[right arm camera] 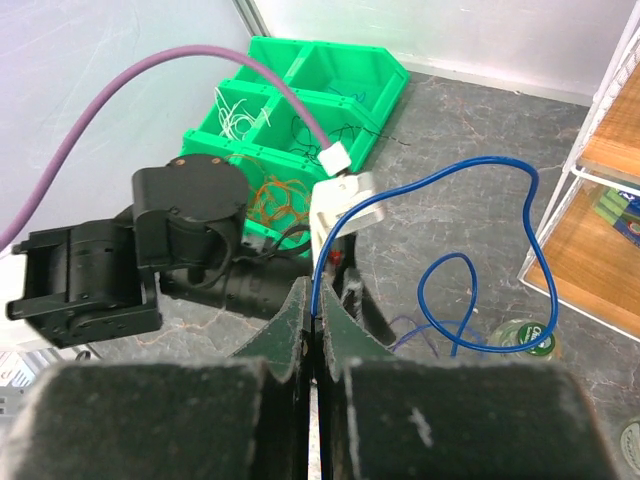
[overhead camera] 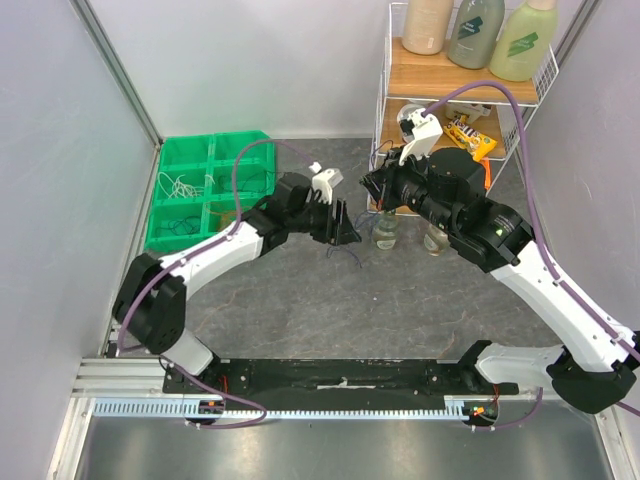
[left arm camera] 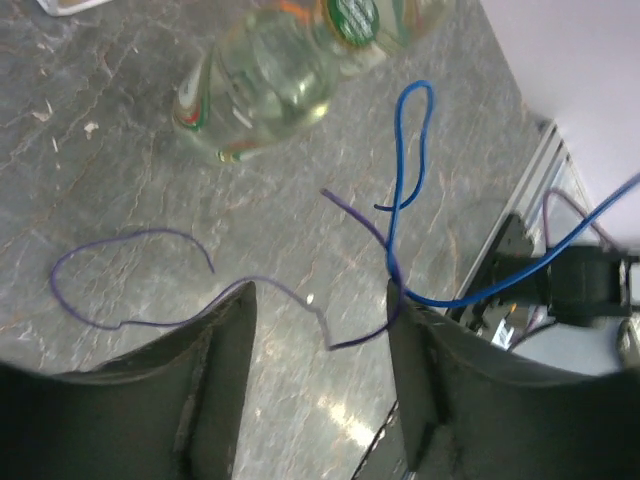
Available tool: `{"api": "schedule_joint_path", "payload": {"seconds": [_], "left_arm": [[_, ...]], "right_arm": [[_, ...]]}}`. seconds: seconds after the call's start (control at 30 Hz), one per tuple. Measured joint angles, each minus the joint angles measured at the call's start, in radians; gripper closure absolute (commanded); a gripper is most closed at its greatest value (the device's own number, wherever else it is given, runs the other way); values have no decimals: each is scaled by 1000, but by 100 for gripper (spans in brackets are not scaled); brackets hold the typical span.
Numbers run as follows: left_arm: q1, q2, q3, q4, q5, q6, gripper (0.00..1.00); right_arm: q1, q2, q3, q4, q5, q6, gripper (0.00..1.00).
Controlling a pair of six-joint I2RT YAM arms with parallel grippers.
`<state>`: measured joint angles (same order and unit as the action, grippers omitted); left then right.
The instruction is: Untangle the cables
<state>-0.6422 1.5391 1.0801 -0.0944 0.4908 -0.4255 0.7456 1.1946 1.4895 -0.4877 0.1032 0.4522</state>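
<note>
**Operator:** What does the overhead view tell me?

**Spotter:** Your two hands meet close to the bottle (overhead camera: 387, 234) on the worktop (overhead camera: 300, 310). Your left hand (overhead camera: 350, 232) is just beside the bottle, on the side facing the green bin (overhead camera: 250, 145). Your right hand (overhead camera: 372, 186) is just beyond the bottle, toward the shelf (overhead camera: 440, 75). The wires are too thin to follow from up there.

**Operator:** And the left wrist camera?

**Spotter:** Your left hand (left arm camera: 320, 296) is open, with its fingers (left arm camera: 225, 380) apart and pinching nothing. A purple wire (left arm camera: 150, 232) appears to lie on the worktop on the near side of the bottle (left arm camera: 260, 85) and runs across the gap. The blue wire (left arm camera: 415, 120) loops through the air near the bottle and crosses the purple one right by one finger. I can't tell whether they're hooked or merely overlapping.

**Operator:** Right wrist?

**Spotter:** Your right hand (right arm camera: 315, 296) is clamped on the blue wire (right arm camera: 480, 170). The wire arches up, then curls into a loop beside the bottle (right arm camera: 520, 336).

**Operator:** So how do I part them cleanly?

**Spotter:** I'd pin the purple wire with your left hand first, then draw the blue one slowly away from the bottle. Watch the crossing. If the purple wire rises too, slacken off rather than tug. Keep that loop from snagging the bottle.
</note>
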Motion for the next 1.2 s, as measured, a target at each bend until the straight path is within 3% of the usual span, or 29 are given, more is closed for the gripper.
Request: {"api": "schedule_joint_path", "payload": {"seconds": [0.03,0.1,0.13,0.27,0.53,0.67,0.7,0.77,0.87,0.93,0.97,1.07,1.2], "left_arm": [[-4,23,26,-2,-6,-5,73],[-6,64,75,-8,-27,-11,94],[-6,81,96,-24,-55,-11,98],[1,83,73,-78,-167,-15,98],[19,-65,-245,-212,-282,-16,98],[18,-154,-293,-296,-314,-15,98],[18,-175,-293,-309,-323,-15,95],[18,-225,-293,-335,-336,-10,69],[18,-275,-292,-354,-351,14,39],[18,-261,-281,-363,-353,30,30],[18,-236,-267,-372,-355,33,16],[18,-111,-196,-380,-359,40,4],[16,52,-90,-393,-362,39,2]], "right_arm": [[0,0,0,0,0,2,100],[0,0,0,0,-1,6,100],[0,0,0,0,-1,7,100],[0,-5,0,-2,11,8,100],[0,-34,61,-16,98,-1,100],[0,-63,71,-15,129,-6,100],[0,-66,71,-15,134,-6,100],[-1,-67,71,-16,136,-6,100],[-2,-62,66,-16,136,-6,100],[-2,-60,57,-19,135,-7,100],[-2,-58,55,-23,135,-6,100],[-2,-50,55,-27,135,-6,100],[-2,-50,47,-30,135,-6,100]]}}
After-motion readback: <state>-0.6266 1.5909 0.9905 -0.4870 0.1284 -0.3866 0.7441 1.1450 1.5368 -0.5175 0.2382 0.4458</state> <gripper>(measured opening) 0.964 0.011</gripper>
